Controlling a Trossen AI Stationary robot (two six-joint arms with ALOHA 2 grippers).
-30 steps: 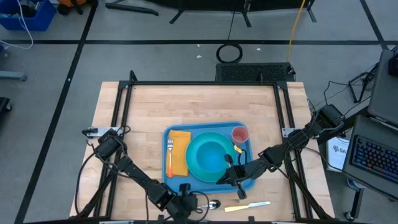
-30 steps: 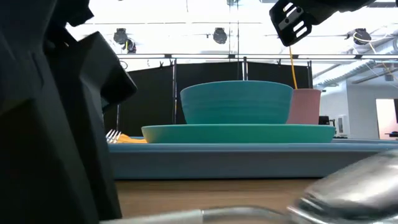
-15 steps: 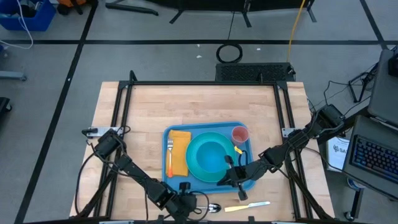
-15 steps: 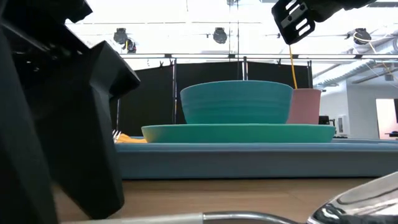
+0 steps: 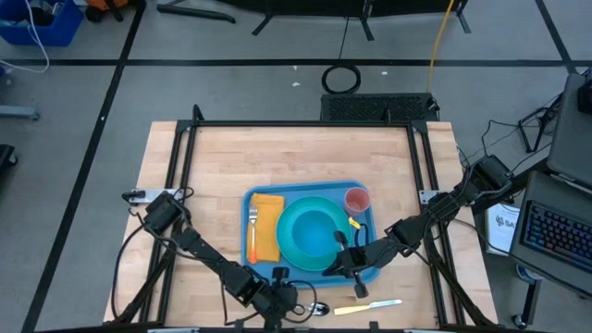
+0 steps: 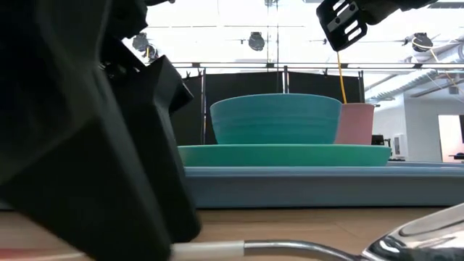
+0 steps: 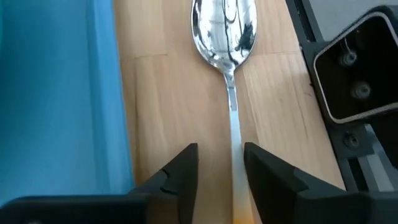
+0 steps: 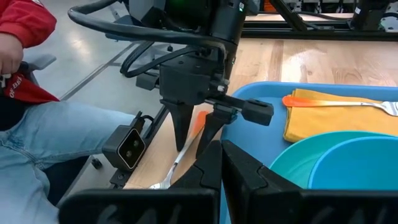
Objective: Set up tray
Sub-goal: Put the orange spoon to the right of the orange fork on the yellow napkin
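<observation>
Wooden table (image 5: pixel 213 157), tray (image 5: pixel 363 191) near front edge, spoon (image 7: pixel 225 31) alongside

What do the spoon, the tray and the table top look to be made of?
Spoon: polished metal, likely steel; its bowl mirrors the surroundings. Tray: blue plastic by its look, with an even matte colour and a moulded rounded rim. Table top: pale wood, shown by plank seams and grain.

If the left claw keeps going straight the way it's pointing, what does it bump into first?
Probably the spoon. The left claw is open and pointing down at the table, with the spoon's handle lying between its fingers. The blue tray sits off to one side.
</observation>
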